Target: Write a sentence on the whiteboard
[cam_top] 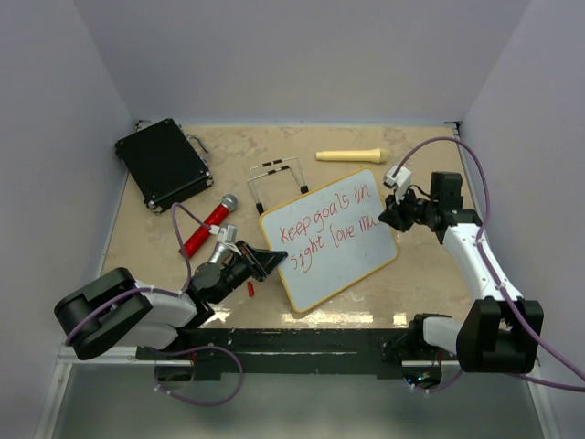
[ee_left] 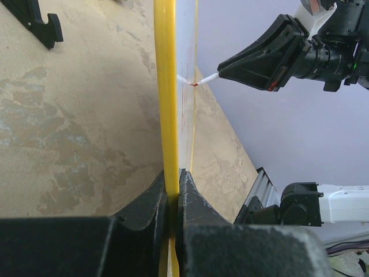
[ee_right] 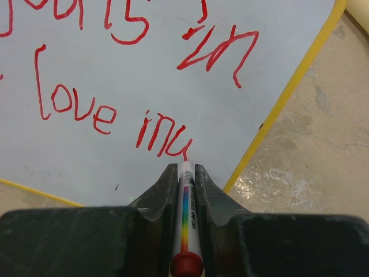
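Note:
The whiteboard is held tilted above the table, white with a yellow frame. The sentence is in red, two lines: "Keep goals in" above "sight love mu". My left gripper is shut on the board's left yellow edge. My right gripper is shut on a white marker with a rainbow stripe and red end. The marker's tip touches the board at the end of the last red stroke. The left wrist view shows the right gripper and the marker tip on the board.
A black case sits at the back left. A red and silver microphone lies near the left arm. A cream cylinder lies at the back. A wire stand lies behind the board. A small red cap lies by the left gripper.

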Robot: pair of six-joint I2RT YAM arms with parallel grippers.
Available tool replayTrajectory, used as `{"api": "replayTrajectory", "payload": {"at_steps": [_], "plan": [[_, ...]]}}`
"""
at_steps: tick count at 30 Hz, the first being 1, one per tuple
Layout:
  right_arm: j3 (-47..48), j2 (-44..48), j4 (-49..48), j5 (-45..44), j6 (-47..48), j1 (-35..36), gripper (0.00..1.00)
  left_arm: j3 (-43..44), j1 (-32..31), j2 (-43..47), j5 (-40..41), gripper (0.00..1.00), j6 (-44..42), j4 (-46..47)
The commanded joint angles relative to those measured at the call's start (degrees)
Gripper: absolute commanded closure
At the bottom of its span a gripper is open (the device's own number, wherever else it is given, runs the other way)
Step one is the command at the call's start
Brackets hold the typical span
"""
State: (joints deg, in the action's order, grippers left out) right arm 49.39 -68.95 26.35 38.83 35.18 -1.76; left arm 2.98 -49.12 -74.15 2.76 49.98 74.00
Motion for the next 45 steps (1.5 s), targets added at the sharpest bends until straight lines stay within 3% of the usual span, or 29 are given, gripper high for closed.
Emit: {"api": "replayTrajectory", "payload": {"at_steps": [1,10,27,45], "plan": [[1.94,3.02,-1.03,3.62,0.59,0.35,1.00,-0.17,-0.18,0.23,-2.85,1.00,-4.45,2.20],[2.38,2.60,-4.03,6.52,-1.52,0.35,1.00,0.09,-0.10,0.06,-2.94,1.00,-4.36,2.20],[1.59,1.80,-7.36,0.81,-4.15,1.32,1.00,0.09,-0.10,-0.29,-3.03,1.00,-4.36,2.47],[1.15,1.27,-3.59,-1.04,-2.31,1.32,1.00,-0.08,-0.10,-0.21,-2.85,1.00,-4.45,2.47]]}}
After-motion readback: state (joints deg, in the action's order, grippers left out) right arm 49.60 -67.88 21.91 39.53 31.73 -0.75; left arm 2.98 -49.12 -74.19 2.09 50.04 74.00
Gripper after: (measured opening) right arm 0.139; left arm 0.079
